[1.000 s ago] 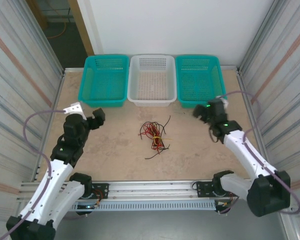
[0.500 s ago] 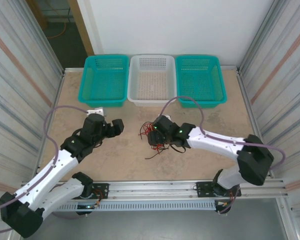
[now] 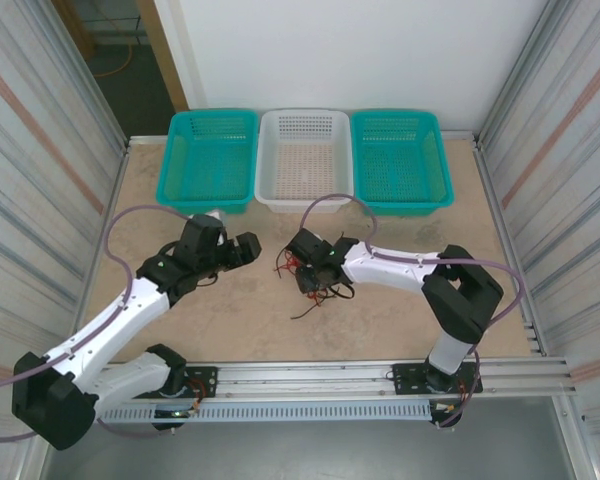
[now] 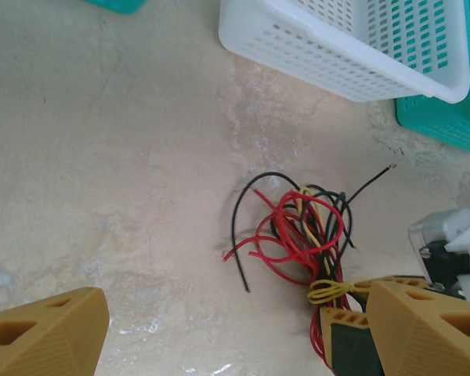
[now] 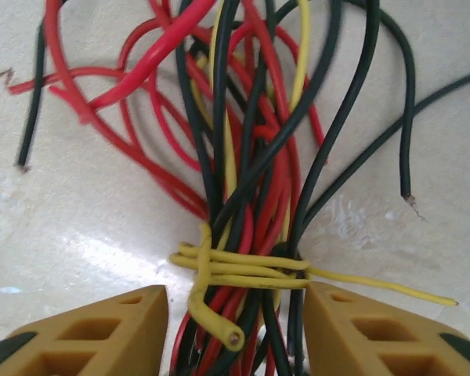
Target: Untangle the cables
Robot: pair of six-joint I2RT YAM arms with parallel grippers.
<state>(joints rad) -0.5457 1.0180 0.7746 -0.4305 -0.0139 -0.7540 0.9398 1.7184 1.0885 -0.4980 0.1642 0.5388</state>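
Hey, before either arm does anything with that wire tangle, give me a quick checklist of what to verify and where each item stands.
1. Right claw open: ok, its fingers sit on either side of the cables.
2. Bundle centred between those fingers: ok.
3. Yellow wrap undone: not ok, it loops round the bundle just ahead of the fingers.
4. Left claw open: ok.
5. Left claw lined up on the cables: not ok, they lie toward one finger.
6. Cables apart from the white basket: ok.
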